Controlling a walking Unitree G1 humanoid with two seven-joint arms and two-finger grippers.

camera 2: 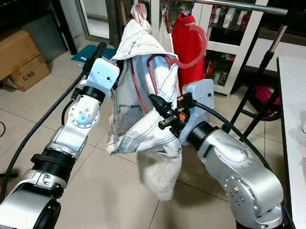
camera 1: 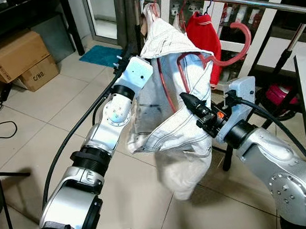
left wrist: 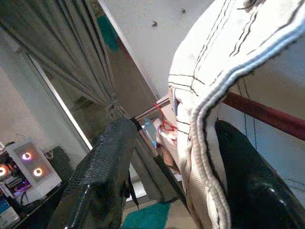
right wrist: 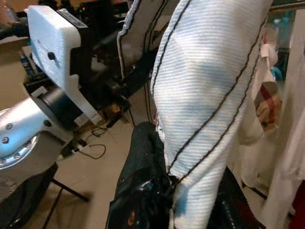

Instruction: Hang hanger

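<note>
Tiled room: the left (left wrist: 167, 167) gripper is open, the right (camera 1: 189, 103) pinches the jacket (camera 1: 168, 113); hanger (camera 1: 232, 50) must next hook the rail (camera 1: 229, 0).

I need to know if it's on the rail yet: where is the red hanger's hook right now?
The red hanger's hook is below the metal rail, not on it, just right of the hanging red garment, above the right gripper.

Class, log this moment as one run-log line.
left gripper: open at white denim jacket | right gripper: shut on jacket | red plastic hanger: below metal rail
</note>
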